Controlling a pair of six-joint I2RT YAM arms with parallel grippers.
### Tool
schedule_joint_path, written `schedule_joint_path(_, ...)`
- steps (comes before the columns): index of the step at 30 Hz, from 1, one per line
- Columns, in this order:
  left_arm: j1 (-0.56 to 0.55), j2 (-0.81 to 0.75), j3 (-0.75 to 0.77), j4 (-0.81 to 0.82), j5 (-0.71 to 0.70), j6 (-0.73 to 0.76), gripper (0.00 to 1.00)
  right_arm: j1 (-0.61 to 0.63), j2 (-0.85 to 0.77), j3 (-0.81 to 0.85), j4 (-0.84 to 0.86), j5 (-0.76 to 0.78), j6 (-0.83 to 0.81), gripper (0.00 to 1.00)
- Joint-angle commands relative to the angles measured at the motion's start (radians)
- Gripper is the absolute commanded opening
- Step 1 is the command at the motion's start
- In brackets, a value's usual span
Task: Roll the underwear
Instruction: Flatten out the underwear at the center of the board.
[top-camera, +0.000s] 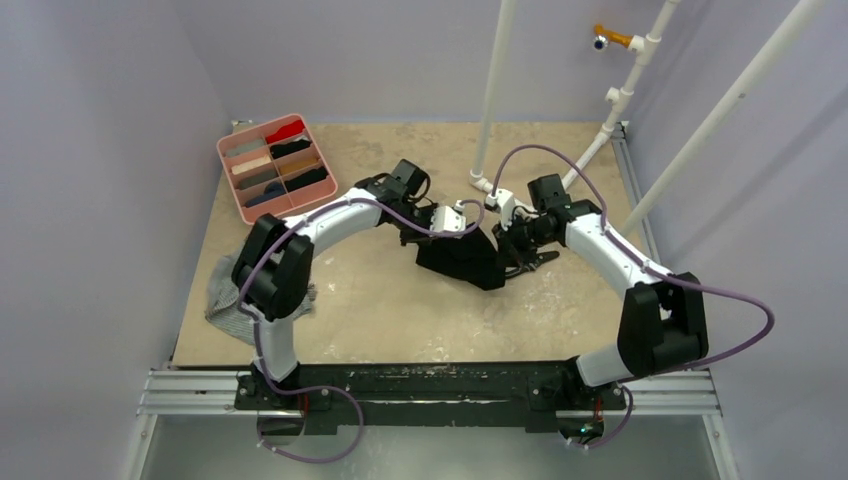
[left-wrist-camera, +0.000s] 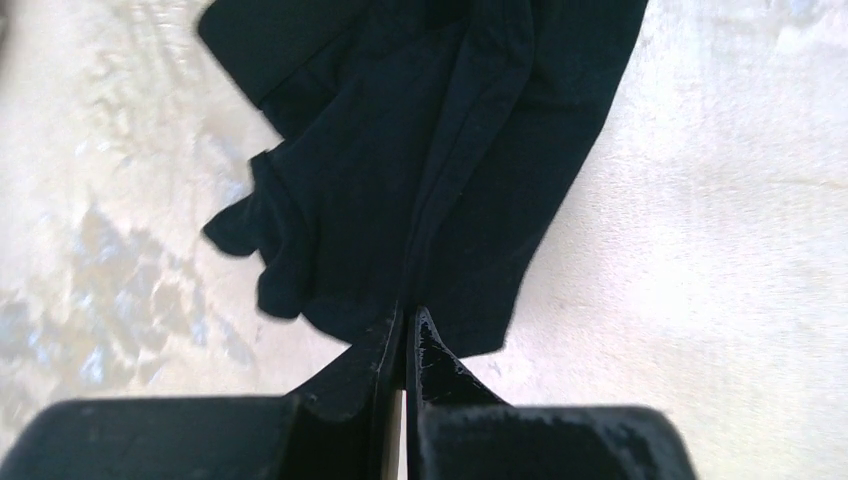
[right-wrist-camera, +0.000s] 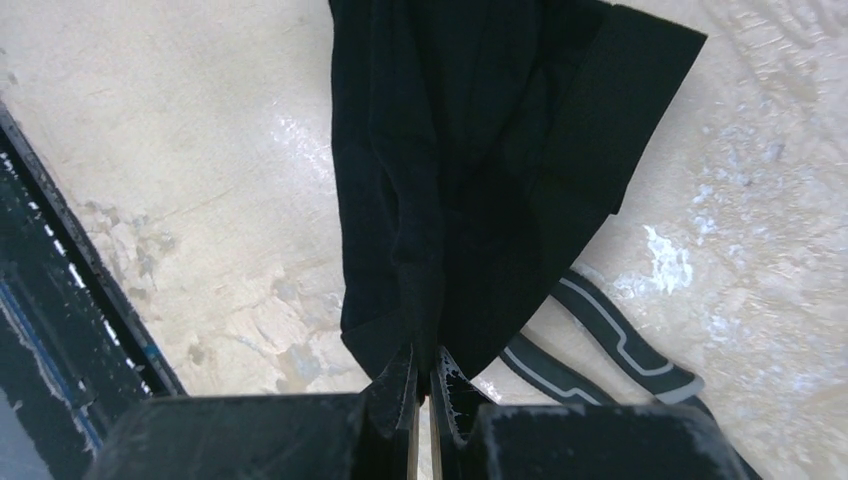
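The black underwear (top-camera: 462, 258) hangs crumpled between my two grippers over the middle of the table. At the cloth's upper left, my left gripper (top-camera: 466, 222) is shut on its edge; the left wrist view shows the jaws (left-wrist-camera: 405, 318) pinched on a fold of the black underwear (left-wrist-camera: 440, 150). My right gripper (top-camera: 507, 240) is shut on the right side; the right wrist view shows its jaws (right-wrist-camera: 425, 362) clamping the hem of the black underwear (right-wrist-camera: 480, 170). The grey striped underwear (top-camera: 226, 302) lies at the table's left edge, partly hidden behind the left arm.
Black-handled pliers (right-wrist-camera: 612, 342) lie on the table just under the right gripper, also seen as pliers (top-camera: 541, 262) from above. A pink divided tray (top-camera: 232, 156) with rolled garments stands at the back left. White pipes (top-camera: 495, 90) rise at the back. A black rail (right-wrist-camera: 60, 300) borders the table.
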Motion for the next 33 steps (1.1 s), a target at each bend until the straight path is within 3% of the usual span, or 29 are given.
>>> schedule_joint_path(1, -0.001, -0.191, -0.018, -0.003, -0.042, -0.204, 0.00, -0.005, -0.052, 0.137, -0.082, -0.044, -0.039, 0.00)
schedule_joint_path(7, 0.001, -0.359, 0.014, -0.089, -0.074, -0.386, 0.00, 0.003, -0.078, 0.348, -0.184, -0.127, -0.069, 0.00)
schedule_joint_path(11, 0.001, -0.482, 0.022, -0.161, -0.074, -0.423, 0.00, 0.023, -0.100, 0.445, -0.257, -0.173, -0.101, 0.00)
schedule_joint_path(16, -0.001, -0.645, -0.027, -0.256, -0.075, -0.436, 0.00, 0.106, -0.182, 0.438, -0.285, -0.168, -0.124, 0.00)
schedule_joint_path(21, 0.000, -0.750, -0.029, -0.272, -0.188, -0.460, 0.00, 0.140, -0.242, 0.465, -0.218, -0.067, -0.049, 0.00)
schedule_joint_path(28, 0.059, -0.693, 0.130, -0.220, -0.392, -0.432, 0.00, 0.140, -0.139, 0.716, -0.114, 0.140, 0.037, 0.00)
schedule_joint_path(33, 0.187, -0.490, 0.448, -0.271, -0.402, -0.441, 0.00, 0.140, 0.023, 0.910, -0.043, 0.249, 0.044, 0.00)
